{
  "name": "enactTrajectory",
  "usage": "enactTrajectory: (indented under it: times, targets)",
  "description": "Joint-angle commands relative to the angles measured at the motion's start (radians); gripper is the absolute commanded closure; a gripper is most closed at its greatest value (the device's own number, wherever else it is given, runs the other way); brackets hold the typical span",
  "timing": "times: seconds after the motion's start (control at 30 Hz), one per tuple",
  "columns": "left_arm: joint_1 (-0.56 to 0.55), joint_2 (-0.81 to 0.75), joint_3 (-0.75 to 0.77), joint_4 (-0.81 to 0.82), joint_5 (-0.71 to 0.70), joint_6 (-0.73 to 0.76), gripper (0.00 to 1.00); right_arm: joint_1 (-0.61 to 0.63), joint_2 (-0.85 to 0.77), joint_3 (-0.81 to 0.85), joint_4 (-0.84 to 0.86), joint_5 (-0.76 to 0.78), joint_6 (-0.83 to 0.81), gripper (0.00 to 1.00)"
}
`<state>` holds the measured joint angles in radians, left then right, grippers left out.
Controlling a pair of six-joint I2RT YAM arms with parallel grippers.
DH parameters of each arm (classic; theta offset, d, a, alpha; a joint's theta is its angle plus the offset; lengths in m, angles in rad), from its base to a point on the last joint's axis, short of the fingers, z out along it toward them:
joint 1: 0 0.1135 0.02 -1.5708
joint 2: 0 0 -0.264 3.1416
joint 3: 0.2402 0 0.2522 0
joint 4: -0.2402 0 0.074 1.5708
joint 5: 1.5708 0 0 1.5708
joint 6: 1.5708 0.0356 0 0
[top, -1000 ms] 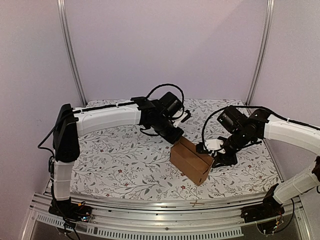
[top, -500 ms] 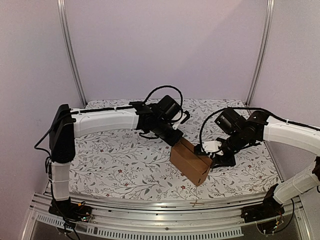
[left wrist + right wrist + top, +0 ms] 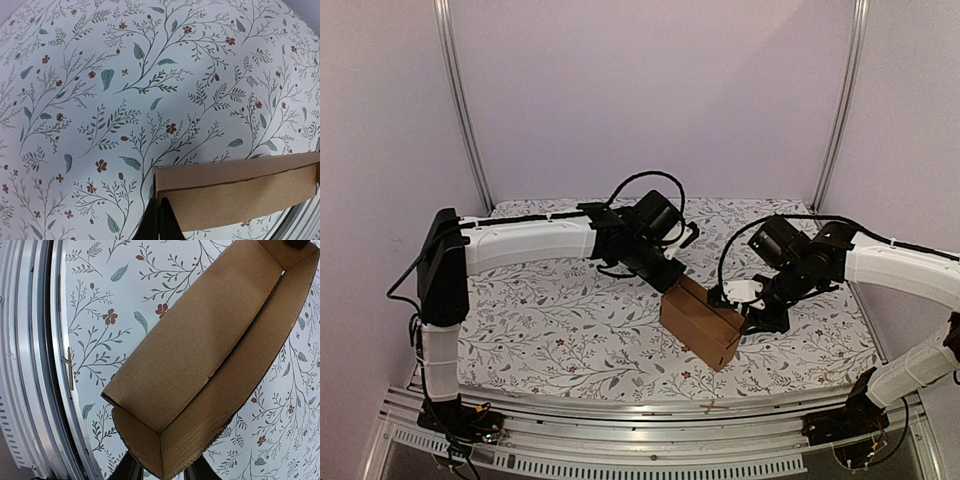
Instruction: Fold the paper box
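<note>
The paper box (image 3: 700,322) is a plain brown, elongated open carton lying on the floral table cover. My left gripper (image 3: 672,274) is at its far end. In the left wrist view the two dark fingers (image 3: 159,220) are pressed together on the thin end wall of the box (image 3: 235,192). My right gripper (image 3: 748,312) is at the box's near right side. In the right wrist view its fingers (image 3: 162,472) straddle the bottom corner of the box (image 3: 200,350), touching the cardboard on both sides. The open inside and a zigzag-cut flap edge show there.
The floral cloth (image 3: 570,320) covers the table. A metal rail (image 3: 650,410) runs along the near edge and also shows in the right wrist view (image 3: 30,365). Purple walls and two upright metal posts (image 3: 465,110) close the back.
The left arm's wrist has barely moved. The right gripper has barely moved against the box. The box has barely moved.
</note>
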<state>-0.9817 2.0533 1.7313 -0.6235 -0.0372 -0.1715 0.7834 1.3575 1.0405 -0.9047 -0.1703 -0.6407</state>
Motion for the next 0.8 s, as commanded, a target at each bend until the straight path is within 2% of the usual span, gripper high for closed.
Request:
enactTrajectory:
  times: [0.0, 0.17, 0.43, 0.77]
  targets:
    - [-0.011, 0.013, 0.001, -0.092, 0.012, 0.008, 1.00, -0.006, 0.012, 0.019, 0.014, 0.004, 0.011, 0.74]
    - [-0.012, 0.013, 0.002, -0.093, 0.014, 0.011, 1.00, -0.030, 0.012, 0.028, 0.013, -0.008, 0.023, 0.76]
    - [-0.009, 0.016, 0.004, -0.097, 0.008, 0.006, 1.00, -0.031, -0.005, 0.013, 0.008, -0.018, -0.031, 0.72]
    - [-0.010, -0.007, -0.047, -0.075, 0.002, -0.011, 1.00, 0.010, 0.007, 0.014, 0.007, 0.016, -0.034, 0.73]
